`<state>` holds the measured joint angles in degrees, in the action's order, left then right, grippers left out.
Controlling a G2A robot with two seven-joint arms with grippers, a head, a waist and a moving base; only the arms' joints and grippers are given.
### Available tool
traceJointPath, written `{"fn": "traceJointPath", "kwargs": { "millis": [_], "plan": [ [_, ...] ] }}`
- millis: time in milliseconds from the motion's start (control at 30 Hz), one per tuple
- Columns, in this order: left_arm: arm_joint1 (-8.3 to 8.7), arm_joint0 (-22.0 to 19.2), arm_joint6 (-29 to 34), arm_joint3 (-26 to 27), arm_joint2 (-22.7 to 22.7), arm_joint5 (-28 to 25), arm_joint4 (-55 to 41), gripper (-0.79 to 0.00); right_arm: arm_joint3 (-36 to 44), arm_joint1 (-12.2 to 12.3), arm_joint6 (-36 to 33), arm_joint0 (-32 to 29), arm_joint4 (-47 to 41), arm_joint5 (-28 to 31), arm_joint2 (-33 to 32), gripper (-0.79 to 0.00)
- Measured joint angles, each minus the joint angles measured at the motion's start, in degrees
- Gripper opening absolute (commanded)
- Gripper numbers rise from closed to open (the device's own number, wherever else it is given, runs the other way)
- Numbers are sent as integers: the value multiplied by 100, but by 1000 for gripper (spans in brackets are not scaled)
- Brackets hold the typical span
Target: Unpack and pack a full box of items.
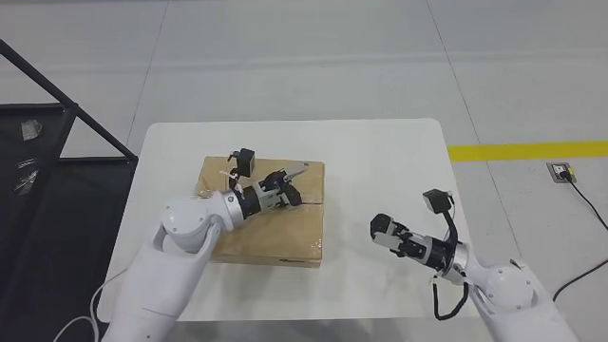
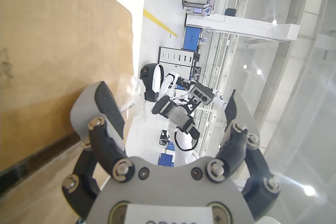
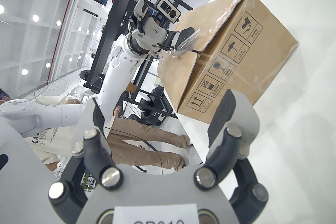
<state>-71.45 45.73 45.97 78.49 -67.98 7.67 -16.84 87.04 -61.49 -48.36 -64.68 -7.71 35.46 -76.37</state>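
Observation:
A closed brown cardboard box lies on the white table; handling symbols are printed on its side. Clear tape along the top seam is crumpled and partly lifted. My left gripper is open over the box top near the seam. One finger pad rests against the loose tape, and the other finger points up, away from the box. My right gripper is open and holds nothing, low over bare table to the right of the box.
A black metal frame stands off the table's left edge. Bare table surface lies between the box and my right gripper and behind the box. The table's right edge is close to the right arm.

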Motion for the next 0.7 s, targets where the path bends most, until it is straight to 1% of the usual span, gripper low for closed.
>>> {"fn": "traceJointPath", "kwargs": {
  "millis": [433,567,700],
  "plan": [
    [-228,-386,-340,24,827,-1,-183,0,128,66,119,-347,20,151,-170,0],
    [-256,-397,-343,92,862,-66,-330,0,160,80,120,-365,14,145,-192,0],
    [-245,-345,-336,270,730,-120,-470,0,211,88,115,-299,-31,127,-192,0]
  ]
}}
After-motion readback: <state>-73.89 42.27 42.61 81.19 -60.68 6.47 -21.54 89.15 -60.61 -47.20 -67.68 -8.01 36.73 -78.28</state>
